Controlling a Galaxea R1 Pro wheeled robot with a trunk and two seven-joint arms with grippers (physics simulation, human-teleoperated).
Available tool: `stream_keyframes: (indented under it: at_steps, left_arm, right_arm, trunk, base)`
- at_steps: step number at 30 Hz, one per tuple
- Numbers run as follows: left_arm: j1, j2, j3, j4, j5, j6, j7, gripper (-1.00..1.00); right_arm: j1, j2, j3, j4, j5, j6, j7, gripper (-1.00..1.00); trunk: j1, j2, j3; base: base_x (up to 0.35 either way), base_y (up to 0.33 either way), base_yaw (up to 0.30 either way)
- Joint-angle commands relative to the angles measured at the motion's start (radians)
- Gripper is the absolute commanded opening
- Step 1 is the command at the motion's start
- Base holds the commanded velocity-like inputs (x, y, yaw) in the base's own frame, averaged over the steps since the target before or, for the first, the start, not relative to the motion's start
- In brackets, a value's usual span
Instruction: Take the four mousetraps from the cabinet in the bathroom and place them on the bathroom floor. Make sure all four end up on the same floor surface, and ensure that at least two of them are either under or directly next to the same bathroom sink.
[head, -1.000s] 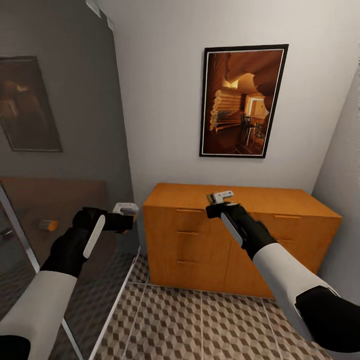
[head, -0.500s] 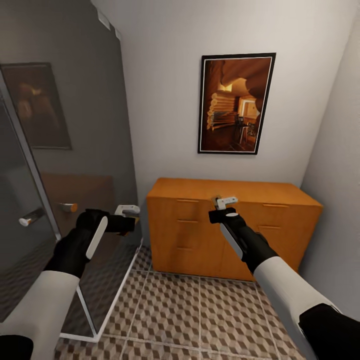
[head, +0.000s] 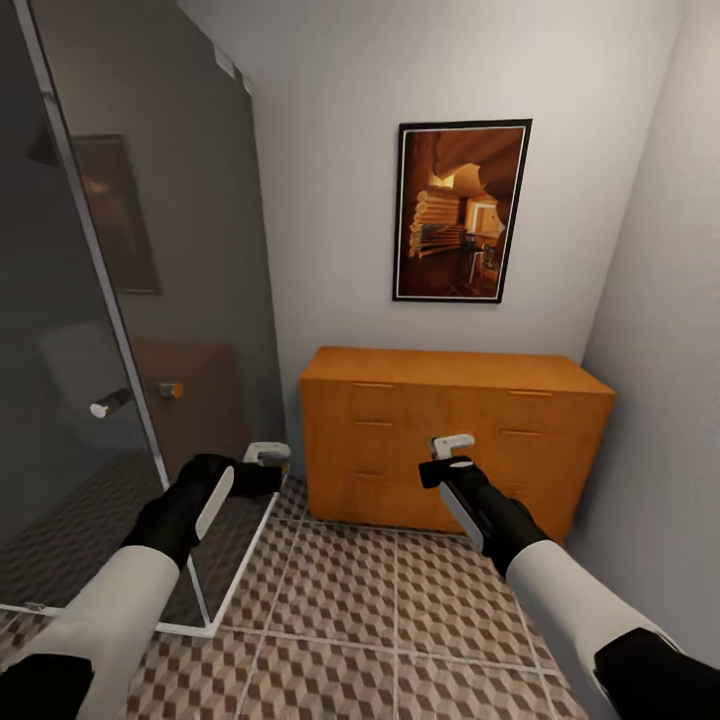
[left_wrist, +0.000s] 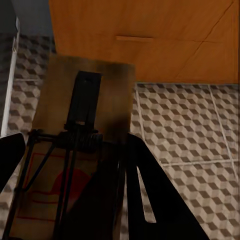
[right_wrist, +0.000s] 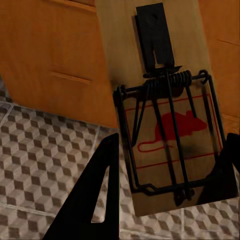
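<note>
2 mousetraps: left jaws (left_wrist: 70, 200) pinch one (left_wrist: 85, 115), right jaws (right_wrist: 165, 190) pinch other (right_wrist: 160, 100), near cabinet (head: 450, 400).

We hold both arms forward toward twelve o'clock; left gripper (head: 264, 454) and right gripper (head: 451, 446) each clamp a tan wooden mousetrap (left_wrist: 85, 150) (right_wrist: 160, 100).
</note>
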Motion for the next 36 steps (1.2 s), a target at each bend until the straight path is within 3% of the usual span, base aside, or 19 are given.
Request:
stream_keyframes:
  at_steps: [1, 6, 12, 18, 23, 27, 31, 33, 36]
  left_arm:
    - [-0.001, -0.004, -0.003, 0.030, 0.009, -0.028, 0.003, -1.00]
    - [-0.001, -0.047, 0.000, 0.219, 0.004, -0.203, 0.004, -1.00]
    - [-0.001, -0.076, -0.002, 0.348, -0.001, -0.316, 0.004, -1.00]
    - [-0.001, -0.073, -0.004, 0.373, 0.003, -0.381, 0.004, -1.00]
    - [-0.001, -0.071, -0.004, 0.469, 0.003, -0.460, 0.003, -1.00]
    - [-0.001, -0.071, -0.003, 0.586, 0.009, -0.557, 0.005, -1.00]
    - [-0.001, -0.072, -0.003, 0.705, 0.019, -0.684, 0.005, -1.00]
    - [-0.001, -0.068, -0.002, 0.783, 0.049, -0.773, 0.006, -1.00]
    - [-0.001, -0.069, -0.003, 0.791, 0.054, -0.783, 0.010, -1.00]
  right_arm:
    - [0.000, 0.000, 0.005, 0.011, -0.011, 0.002, -0.008, -1.00]
    - [0.002, 0.002, 0.005, 0.073, -0.011, -0.017, -0.004, -1.00]
    - [0.003, 0.004, 0.005, 0.142, -0.011, -0.052, 0.003, -1.00]
    - [0.003, 0.004, 0.005, 0.193, -0.011, -0.089, 0.023, -1.00]
    - [0.003, 0.008, 0.005, 0.293, -0.011, -0.169, 0.034, -1.00]
    - [0.003, 0.044, 0.005, 0.417, -0.012, -0.312, 0.034, -1.00]
    - [0.003, 0.113, 0.005, 0.574, -0.006, -0.454, 0.029, -1.00]
    - [0.004, 0.157, 0.004, 0.703, -0.003, -0.563, 0.027, -1.00]
    - [0.004, 0.157, 0.004, 0.716, -0.003, -0.574, 0.027, -1.00]
  trunk:
    - [-0.001, -0.001, -0.001]
    - [-0.001, -0.001, -0.001]
    - [-0.001, -0.001, -0.001]
    - [-0.001, -0.001, -0.001]
    - [-0.001, -0.001, -0.001]
    - [-0.001, -0.001, -0.001]
    - [-0.001, -0.001, -0.001]
    - [-0.001, -0.001, -0.001]
    - [-0.001, -0.001, -0.001]
  base:
    - [-0.335, 0.000, 0.000]
    - [-0.301, 0.000, 0.000]
    - [-0.247, 0.000, 0.000]
    - [-0.171, -0.014, 0.000]
    - [-0.036, -0.004, 0.000]
    - [-0.007, -0.001, 0.000]
    - [-0.001, 0.000, 0.000]
    - [0.000, 0.000, 0.000]
    - [0.000, 0.000, 0.000]
